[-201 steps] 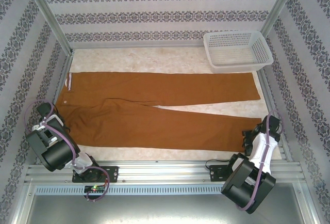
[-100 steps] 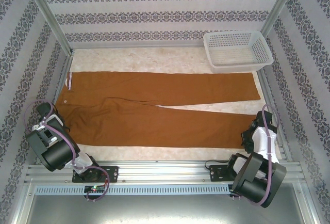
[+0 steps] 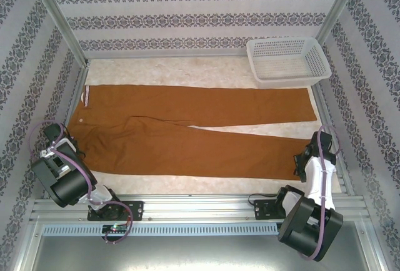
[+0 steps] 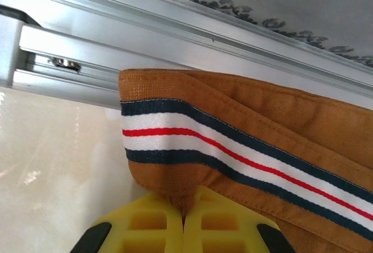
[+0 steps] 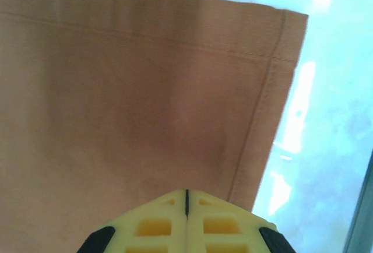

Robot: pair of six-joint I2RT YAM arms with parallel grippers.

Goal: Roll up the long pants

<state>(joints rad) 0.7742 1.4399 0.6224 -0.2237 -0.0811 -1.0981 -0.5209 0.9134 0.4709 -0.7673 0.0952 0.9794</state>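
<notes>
No legible txt, labels, nos. or signs in any view

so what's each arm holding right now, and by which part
Both hold the long pants: the left end effector pinches the striped waistband edge, and the right end effector, shut, seems to pinch the near leg by its hem corner.

**Desk:** Where does your overhead camera sit?

**Photographer:** High behind both arm bases, tilted down and forward. It is far enough back that you see the whole table [image 3: 187, 71] and the long pants [image 3: 187, 140] end to end.

**Desk:** And your wrist cameras?

**Photographer:** Each peers along its own fingers, very close. From the left gripper [image 4: 183, 206] you face the striped waistband [image 4: 233, 154] and a frame rail [image 4: 175, 25]. From the right gripper [image 5: 186, 197] you face a leg hem [image 5: 265, 90]. Overhead, both patches lie at the pants' opposite ends.
</notes>
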